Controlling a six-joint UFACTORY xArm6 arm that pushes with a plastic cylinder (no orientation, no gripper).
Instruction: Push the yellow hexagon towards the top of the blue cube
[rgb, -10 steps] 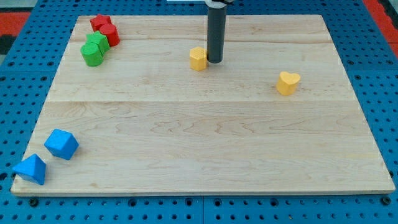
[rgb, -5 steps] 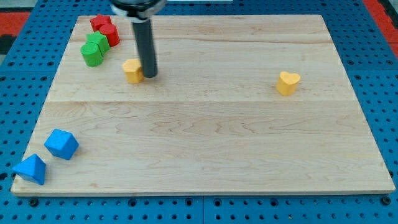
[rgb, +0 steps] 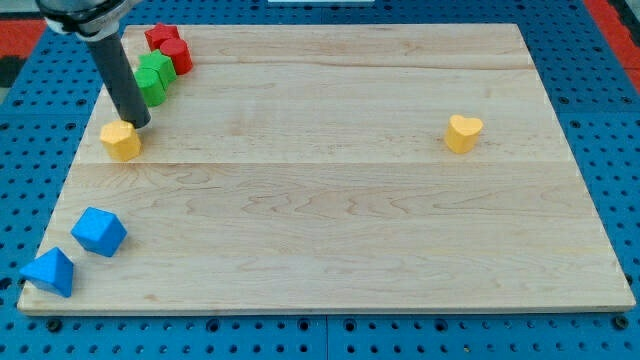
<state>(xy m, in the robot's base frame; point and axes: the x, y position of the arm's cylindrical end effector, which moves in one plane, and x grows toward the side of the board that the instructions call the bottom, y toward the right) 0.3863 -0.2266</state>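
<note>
The yellow hexagon (rgb: 121, 140) lies near the board's left edge, well above the blue cube (rgb: 99, 232). My tip (rgb: 140, 123) touches the hexagon's upper right side. The dark rod rises from there to the view's top left and hides part of a green block. The blue cube sits at the lower left, with a blue triangular block (rgb: 49, 272) just below and left of it.
Two green blocks (rgb: 154, 76) and two red blocks (rgb: 168, 46) cluster at the top left, just right of the rod. A yellow heart (rgb: 463, 132) lies at the right. The wooden board (rgb: 330, 200) rests on a blue pegboard.
My tip has swept left and slightly down across the board, pushing the yellow hexagon from the top middle to near the left edge. Other blocks have not moved.
</note>
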